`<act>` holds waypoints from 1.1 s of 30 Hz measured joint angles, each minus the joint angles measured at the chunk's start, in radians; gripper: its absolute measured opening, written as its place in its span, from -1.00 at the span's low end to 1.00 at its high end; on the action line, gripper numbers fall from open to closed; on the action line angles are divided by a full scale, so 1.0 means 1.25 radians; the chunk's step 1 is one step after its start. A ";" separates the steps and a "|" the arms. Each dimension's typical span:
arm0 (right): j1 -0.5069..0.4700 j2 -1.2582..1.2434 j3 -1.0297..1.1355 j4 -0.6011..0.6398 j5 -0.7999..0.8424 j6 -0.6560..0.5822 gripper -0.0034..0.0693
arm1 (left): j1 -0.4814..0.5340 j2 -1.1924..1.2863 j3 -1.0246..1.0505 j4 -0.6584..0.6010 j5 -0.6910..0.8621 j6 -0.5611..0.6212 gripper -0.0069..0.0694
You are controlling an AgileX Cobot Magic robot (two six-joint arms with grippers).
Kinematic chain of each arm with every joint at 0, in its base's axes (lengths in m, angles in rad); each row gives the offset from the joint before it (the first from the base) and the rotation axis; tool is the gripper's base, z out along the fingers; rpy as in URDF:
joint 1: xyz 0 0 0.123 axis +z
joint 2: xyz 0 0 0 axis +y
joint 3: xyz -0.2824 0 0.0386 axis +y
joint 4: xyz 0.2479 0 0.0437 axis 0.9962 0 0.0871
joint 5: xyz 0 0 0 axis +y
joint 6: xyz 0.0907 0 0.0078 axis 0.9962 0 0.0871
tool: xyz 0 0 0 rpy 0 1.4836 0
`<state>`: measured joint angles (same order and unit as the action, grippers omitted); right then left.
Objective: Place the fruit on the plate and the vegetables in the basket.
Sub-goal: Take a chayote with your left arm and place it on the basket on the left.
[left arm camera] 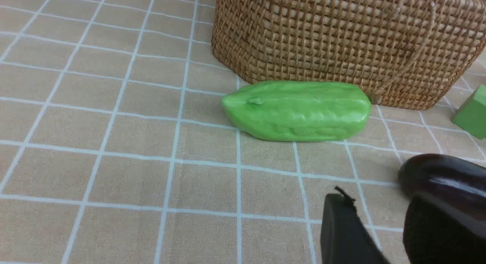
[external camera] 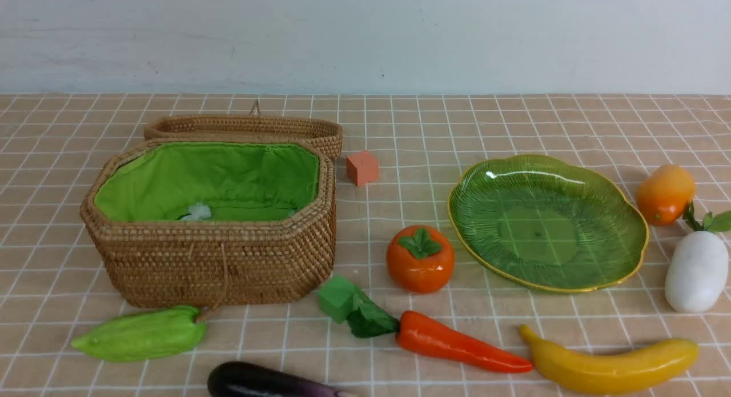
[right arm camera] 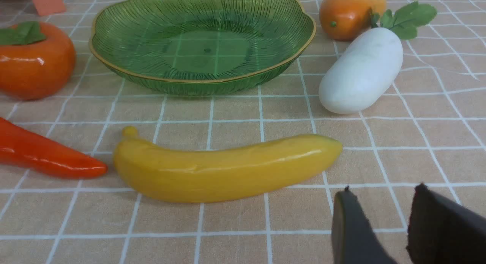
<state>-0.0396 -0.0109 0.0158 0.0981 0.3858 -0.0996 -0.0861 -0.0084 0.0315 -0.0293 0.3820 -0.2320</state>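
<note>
The wicker basket stands open at the left, its lid lying behind it. The green plate sits empty at the right. The persimmon, carrot, banana, mango, radish, gourd and eggplant all lie on the table. Neither gripper shows in the front view. My left gripper is open and empty beside the eggplant, short of the gourd. My right gripper is open and empty near the banana.
A small orange cube sits behind the basket's right end. A small green cube lies by the carrot's leaves. Something white lies inside the basket on the green lining. The table carries a tan checked cloth; a pale wall stands behind.
</note>
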 joint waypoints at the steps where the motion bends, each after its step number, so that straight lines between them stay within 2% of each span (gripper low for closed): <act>1: 0.000 0.000 0.000 0.000 0.000 0.000 -0.24 | 0.000 0.000 0.000 0.000 0.000 0.000 -0.19; 27: 0.000 0.000 0.000 -0.001 0.000 0.000 -0.24 | 0.000 0.000 0.000 0.000 -0.006 0.000 -0.19; 30: 0.000 0.000 0.000 -0.001 0.000 0.000 -0.24 | 0.000 0.000 0.000 -0.063 -0.068 -0.032 -0.19; 32: 0.000 0.000 0.000 -0.001 0.000 0.000 -0.24 | 0.000 0.000 0.000 -0.160 -0.122 -0.073 -0.19; 33: 0.000 0.000 0.000 -0.001 0.000 0.000 -0.24 | 0.000 0.000 0.000 -0.168 -0.127 -0.076 -0.19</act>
<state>-0.0396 -0.0109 0.0158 0.0971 0.3858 -0.0996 -0.0861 -0.0084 0.0315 -0.2391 0.2236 -0.3270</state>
